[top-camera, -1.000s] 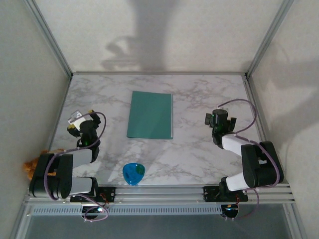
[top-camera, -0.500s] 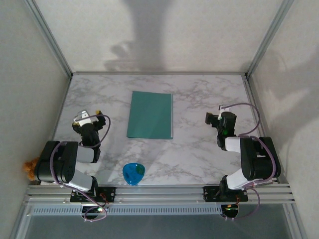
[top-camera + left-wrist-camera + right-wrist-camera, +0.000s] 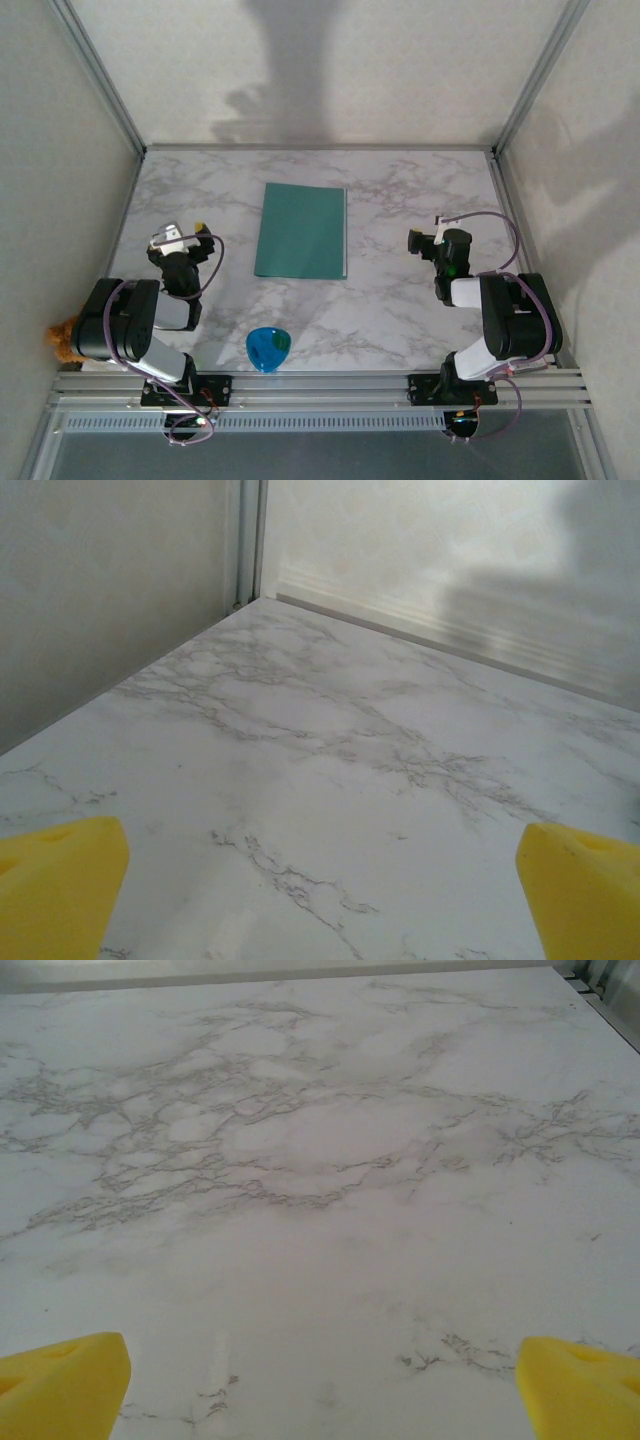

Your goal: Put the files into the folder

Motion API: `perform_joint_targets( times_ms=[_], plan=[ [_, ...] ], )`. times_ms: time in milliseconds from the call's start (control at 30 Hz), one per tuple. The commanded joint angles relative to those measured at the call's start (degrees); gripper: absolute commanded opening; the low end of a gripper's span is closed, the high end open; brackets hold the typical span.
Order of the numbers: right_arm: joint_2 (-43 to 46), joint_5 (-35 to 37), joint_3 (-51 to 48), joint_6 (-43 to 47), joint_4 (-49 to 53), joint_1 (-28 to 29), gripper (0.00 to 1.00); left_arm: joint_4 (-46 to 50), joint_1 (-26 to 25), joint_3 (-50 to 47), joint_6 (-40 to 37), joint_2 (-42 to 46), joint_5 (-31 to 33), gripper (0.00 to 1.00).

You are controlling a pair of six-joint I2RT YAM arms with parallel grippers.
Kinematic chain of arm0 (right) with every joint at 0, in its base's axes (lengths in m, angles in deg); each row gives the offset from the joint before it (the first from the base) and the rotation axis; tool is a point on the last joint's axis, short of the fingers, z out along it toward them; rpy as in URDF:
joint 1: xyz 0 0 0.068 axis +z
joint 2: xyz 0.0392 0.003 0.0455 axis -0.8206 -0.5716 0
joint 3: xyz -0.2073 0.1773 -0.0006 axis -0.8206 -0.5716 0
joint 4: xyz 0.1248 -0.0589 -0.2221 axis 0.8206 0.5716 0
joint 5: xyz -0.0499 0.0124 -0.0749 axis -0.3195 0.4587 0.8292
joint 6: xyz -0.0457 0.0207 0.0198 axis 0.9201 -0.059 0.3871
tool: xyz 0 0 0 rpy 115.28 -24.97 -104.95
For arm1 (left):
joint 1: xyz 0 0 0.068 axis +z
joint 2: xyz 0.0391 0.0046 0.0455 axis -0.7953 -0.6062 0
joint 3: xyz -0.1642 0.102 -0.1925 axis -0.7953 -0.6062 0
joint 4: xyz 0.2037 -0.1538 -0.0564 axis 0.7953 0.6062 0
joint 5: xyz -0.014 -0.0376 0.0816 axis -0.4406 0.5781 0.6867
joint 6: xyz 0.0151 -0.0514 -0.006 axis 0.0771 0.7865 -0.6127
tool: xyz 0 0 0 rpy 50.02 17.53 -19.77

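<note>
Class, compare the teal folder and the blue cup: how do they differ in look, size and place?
The folder is teal, the cup bright blue. The folder is a large flat rectangle; the cup is small and rounded. The folder lies mid-table, the cup by the near edge. Both rest on the marble table, untouched.

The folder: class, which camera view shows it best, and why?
The top external view: the whole teal folder lies flat and closed on the marble table, all four edges visible. The left and right wrist views give marble and yellow fingertips, nothing to judge the folder by.
</note>
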Motion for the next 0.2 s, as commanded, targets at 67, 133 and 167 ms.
perform_joint_targets(
  times_ms=[67, 133, 167],
  plan=[
    [-0.4, -0.5, -0.2, 0.7, -2.0, -0.2, 0.99, -2.1, 0.3, 0.5, -0.5, -0.4, -0.5, 0.99],
    [-0.4, -0.5, -0.3, 0.7, -2.1, -0.2, 0.99, -2.0, 0.3, 0.5, -0.5, -0.4, -0.5, 0.99],
    [-0.4, -0.5, -0.3, 0.8, -2.2, -0.2, 0.99, -2.1, 0.3, 0.5, -0.4, -0.4, -0.5, 0.99]
  ],
)
